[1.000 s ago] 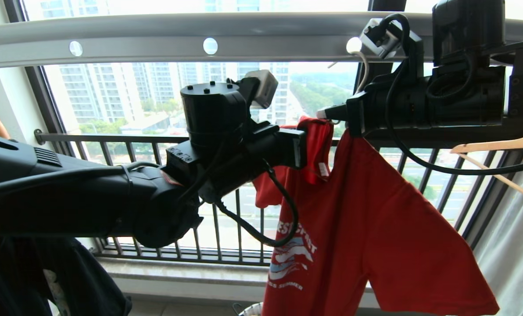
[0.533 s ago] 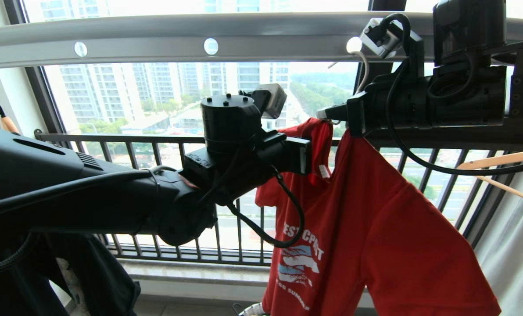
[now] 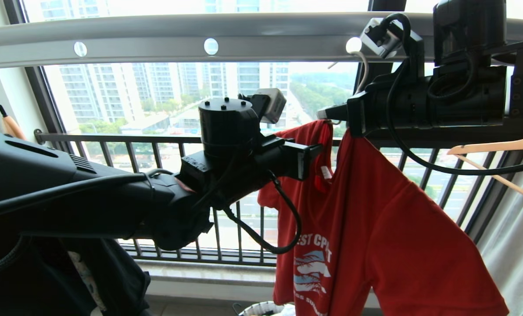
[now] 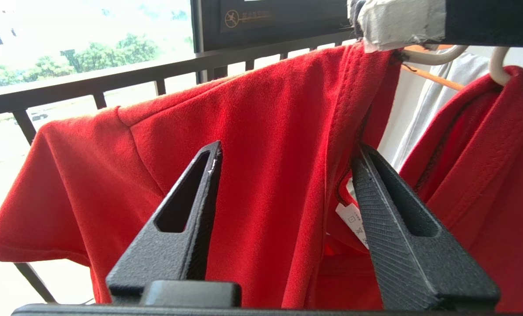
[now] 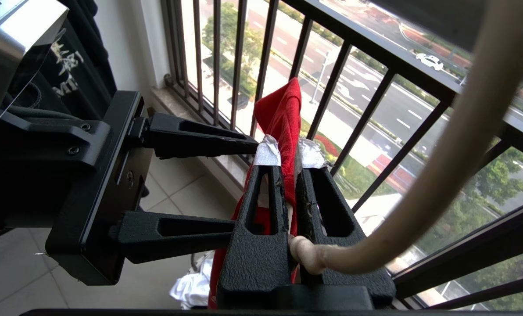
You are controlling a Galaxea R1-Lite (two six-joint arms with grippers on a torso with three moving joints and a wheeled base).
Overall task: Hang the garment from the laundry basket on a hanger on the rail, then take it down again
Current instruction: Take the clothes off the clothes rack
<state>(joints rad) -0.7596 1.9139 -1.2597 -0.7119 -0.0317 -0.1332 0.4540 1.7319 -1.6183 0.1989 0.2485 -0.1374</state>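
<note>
Red cotton, the garment [image 3: 375, 228] hangs below the rail [image 3: 165, 37] with its collar bunched up high and its white "WEST COAST" print facing the room. Its whitish wire hanger [image 5: 441, 166] curves up beside the collar, with the hook reaching toward a hole in the rail. The right gripper [image 5: 289, 151] is clenched on a fold of the collar, tape-wrapped fingertips [image 5: 268, 151] pressed to the cloth, just beside the hanger's neck. The left gripper [image 4: 288, 153] is released, its jaws spread apart, one finger in front of the shoulder cloth and the other at the collar opening near the small white neck tag [image 4: 353, 219]. Low down, the white rim of the laundry basket [image 3: 261, 308] peeks out under the shirt's hem. Beyond, a dark window railing [image 3: 125, 139] runs across, and a light wooden hanger [image 3: 494, 147] hangs at the right.
</note>
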